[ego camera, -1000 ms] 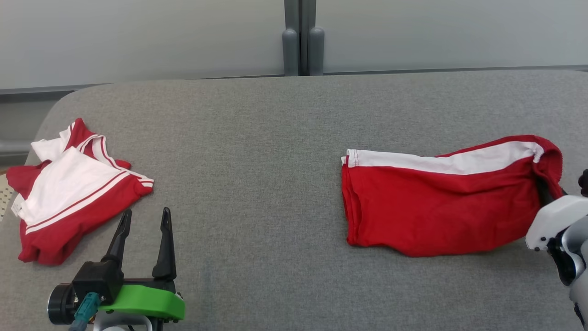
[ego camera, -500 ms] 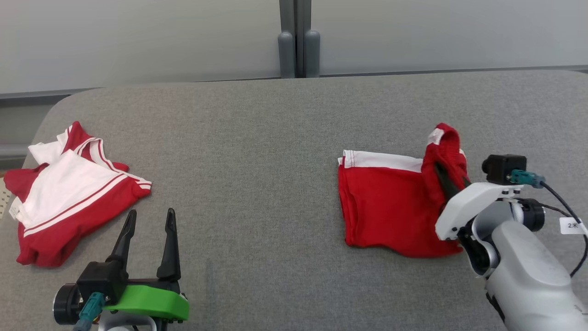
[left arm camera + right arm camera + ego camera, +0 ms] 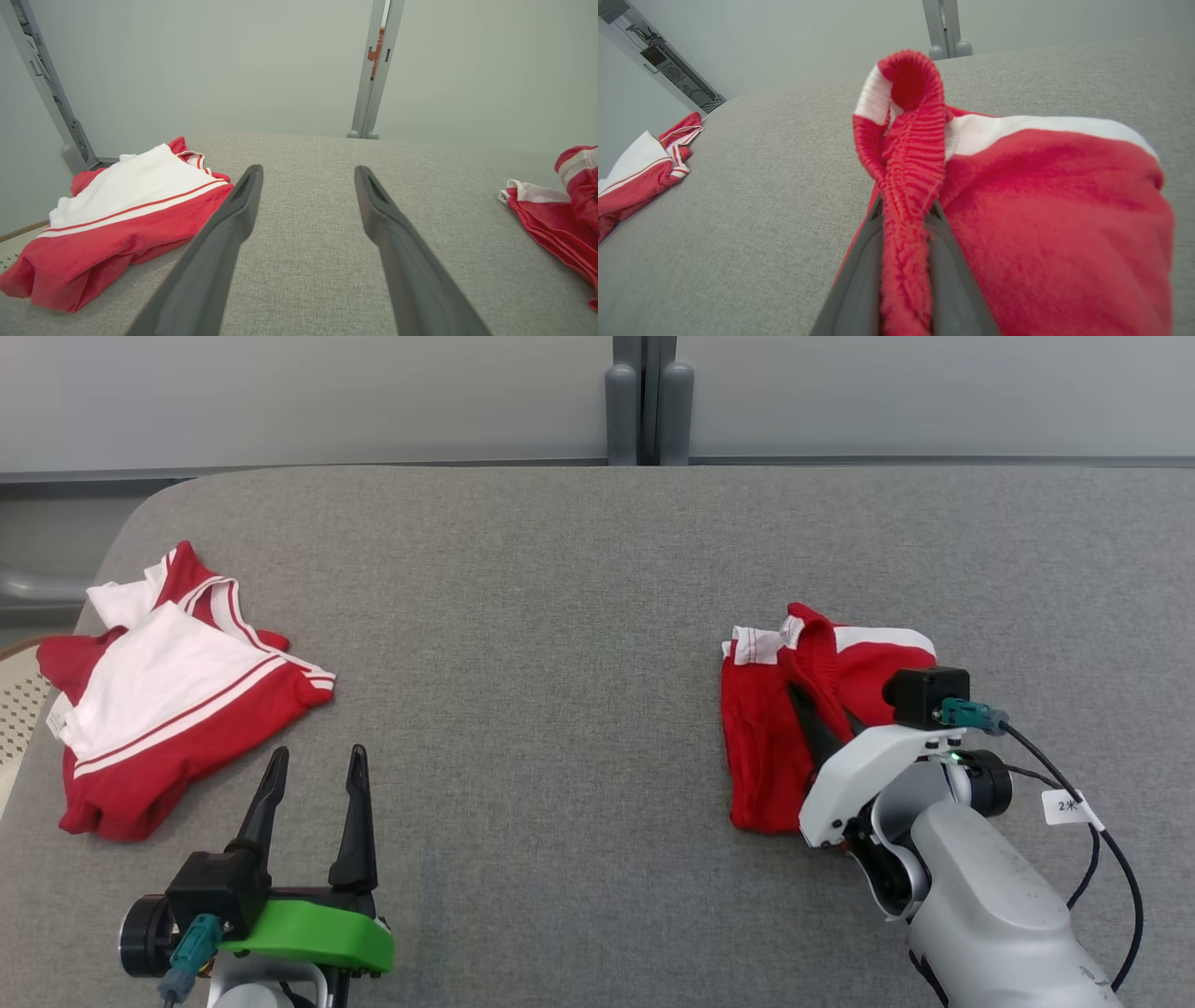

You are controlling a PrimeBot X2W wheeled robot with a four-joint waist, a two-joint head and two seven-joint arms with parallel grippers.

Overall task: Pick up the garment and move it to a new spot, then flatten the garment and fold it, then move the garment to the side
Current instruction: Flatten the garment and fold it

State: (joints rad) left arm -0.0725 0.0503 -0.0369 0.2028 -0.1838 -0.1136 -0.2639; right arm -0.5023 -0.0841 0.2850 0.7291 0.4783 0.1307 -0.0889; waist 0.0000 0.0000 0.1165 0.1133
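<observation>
Right pincer (image 3: 820,707) clamped on waistband of red shorts (image 3: 761,775), left pincer (image 3: 317,753) spread apart above grey table (image 3: 560,616)

On the grey desk (image 3: 560,616), the right end effector (image 3: 801,695) pinches the doubled-over red shorts (image 3: 761,765); the left end effector (image 3: 317,761), fingers spread, stands near a red-and-white shirt (image 3: 159,709).

The head view looks forward and down from above the table (image 3: 560,569) toward the twin post (image 3: 644,401) at its far edge. Both wrist views sit low near the tabletop, facing that same post.
</observation>
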